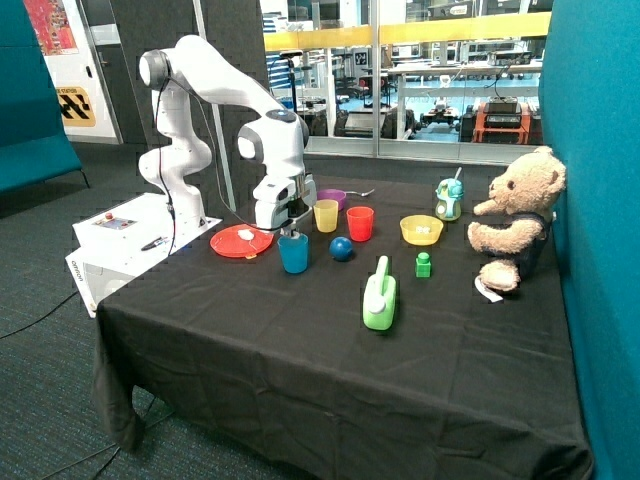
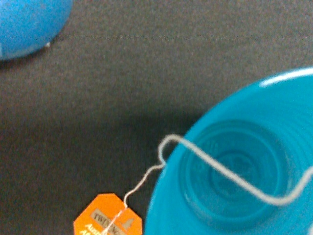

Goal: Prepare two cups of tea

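Observation:
The blue cup (image 1: 294, 253) stands on the black cloth next to the red plate (image 1: 228, 246). My gripper (image 1: 291, 231) hangs straight above it, close to its rim. In the wrist view I look down into the blue cup (image 2: 234, 166). A thin white string (image 2: 220, 169) runs across its opening and over the rim to an orange paper tag (image 2: 108, 219) lying on the cloth. The string's other end leaves the picture. One small white tea lump (image 1: 245, 235) lies on the red plate. The yellow cup (image 1: 326, 215) stands behind the blue cup, beside the red tumbler (image 1: 360, 223).
A blue ball (image 1: 342, 249) lies close beside the blue cup and shows in the wrist view (image 2: 24, 22). A green jug (image 1: 380, 296), a small green block (image 1: 423, 264), a yellow bowl (image 1: 421, 229), a purple bowl (image 1: 332, 197) and a teddy bear (image 1: 515, 215) are on the table.

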Controlling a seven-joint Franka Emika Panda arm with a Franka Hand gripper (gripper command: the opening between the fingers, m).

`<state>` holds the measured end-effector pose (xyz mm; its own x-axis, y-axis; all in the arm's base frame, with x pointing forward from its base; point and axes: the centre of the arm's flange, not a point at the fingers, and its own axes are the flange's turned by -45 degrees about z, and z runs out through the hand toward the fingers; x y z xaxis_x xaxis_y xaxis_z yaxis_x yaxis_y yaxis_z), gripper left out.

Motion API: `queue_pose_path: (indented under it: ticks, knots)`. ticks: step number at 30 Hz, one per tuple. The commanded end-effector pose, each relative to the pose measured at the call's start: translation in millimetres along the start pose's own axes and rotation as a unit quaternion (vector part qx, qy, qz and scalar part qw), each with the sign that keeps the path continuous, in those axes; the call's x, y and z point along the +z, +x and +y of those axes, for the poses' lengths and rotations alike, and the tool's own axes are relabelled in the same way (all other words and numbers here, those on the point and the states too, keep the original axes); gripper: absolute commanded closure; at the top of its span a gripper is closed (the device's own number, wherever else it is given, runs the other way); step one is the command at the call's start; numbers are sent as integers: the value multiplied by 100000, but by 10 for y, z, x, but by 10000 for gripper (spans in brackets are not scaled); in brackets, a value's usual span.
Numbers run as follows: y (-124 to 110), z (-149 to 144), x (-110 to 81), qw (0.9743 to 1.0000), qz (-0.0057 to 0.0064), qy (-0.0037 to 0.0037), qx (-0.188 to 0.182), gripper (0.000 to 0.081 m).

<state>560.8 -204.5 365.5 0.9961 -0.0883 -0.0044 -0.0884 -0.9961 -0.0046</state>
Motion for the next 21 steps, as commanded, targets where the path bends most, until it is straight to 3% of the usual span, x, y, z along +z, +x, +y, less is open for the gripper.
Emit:
queue_pose_path:
  ticks: [1, 21]
  knots:
    - [-89, -5, 9, 99999, 220, -231, -71, 399]
    - [5, 38, -13, 99999, 221, -230, 297, 435]
